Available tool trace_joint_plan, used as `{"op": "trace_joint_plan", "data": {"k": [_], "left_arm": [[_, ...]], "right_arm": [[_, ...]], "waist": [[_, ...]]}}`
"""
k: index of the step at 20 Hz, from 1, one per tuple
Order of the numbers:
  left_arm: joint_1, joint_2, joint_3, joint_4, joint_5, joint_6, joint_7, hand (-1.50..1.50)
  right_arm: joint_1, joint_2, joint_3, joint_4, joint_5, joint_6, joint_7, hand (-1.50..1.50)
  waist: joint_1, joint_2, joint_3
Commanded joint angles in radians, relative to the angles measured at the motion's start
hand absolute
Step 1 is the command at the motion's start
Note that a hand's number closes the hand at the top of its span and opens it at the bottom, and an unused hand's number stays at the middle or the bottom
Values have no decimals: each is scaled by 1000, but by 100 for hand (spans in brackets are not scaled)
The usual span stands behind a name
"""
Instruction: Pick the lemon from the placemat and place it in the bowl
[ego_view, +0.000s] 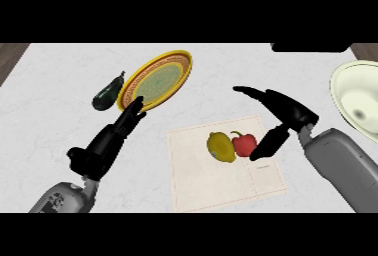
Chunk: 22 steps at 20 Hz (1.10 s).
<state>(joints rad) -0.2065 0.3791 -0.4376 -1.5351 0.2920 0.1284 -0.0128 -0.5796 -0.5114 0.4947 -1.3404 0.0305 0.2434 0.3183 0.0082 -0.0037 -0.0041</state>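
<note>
The head view looks steeply down on a pale counter (59, 90). Just right of the frame's centre lies a light placemat (199, 185), and on its upper part sits the lemon (220, 147), touching a red bell pepper (244, 144) on its right side.

The right hand (284, 112) comes in from the lower right on a grey forearm. Its fingers are straight and spread: the upper ones reach toward the frame's centre, above and to the right of the lemon and apart from it. The thumb (267, 144) points down just beside the pepper's right edge, so the pepper lies between the thumb and the lemon. Nothing is held in this hand.

The left hand (111, 137) shows in the left half of the frame, fingers straight and pointing up toward a yellow-rimmed plate with a green middle in the upper centre. Its fingertips (136, 102) overlap the plate's lower rim. The lemon lies well to this hand's right.

A dark green vegetable (108, 92) rests just left of the plate. At the upper right edge is the cream bowl (347, 82).
</note>
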Motion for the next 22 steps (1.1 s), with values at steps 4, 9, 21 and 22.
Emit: {"op": "trace_joint_plan", "data": {"k": [4, 9, 21, 22], "left_arm": [[19, -13, 4, -31, -18, 6, 10, 0], [13, -20, 65, 26, -3, -65, -37, 0], [86, -97, 66, -90, -122, -71, 44, 0], [-11, -118, 117, 29, -115, -86, 34, 0]], "right_arm": [[-131, 28, 18, -69, -197, 301, 373, -150], [-226, 126, -30, 24, -218, 334, 517, -150], [-5, 195, -41, -181, 24, 312, 512, -150], [-20, 198, -54, -169, 54, 318, 468, -150]], "waist": [[-3, -1, 3], [0, 5, 3], [-6, 2, 4], [-10, 4, 4]]}}
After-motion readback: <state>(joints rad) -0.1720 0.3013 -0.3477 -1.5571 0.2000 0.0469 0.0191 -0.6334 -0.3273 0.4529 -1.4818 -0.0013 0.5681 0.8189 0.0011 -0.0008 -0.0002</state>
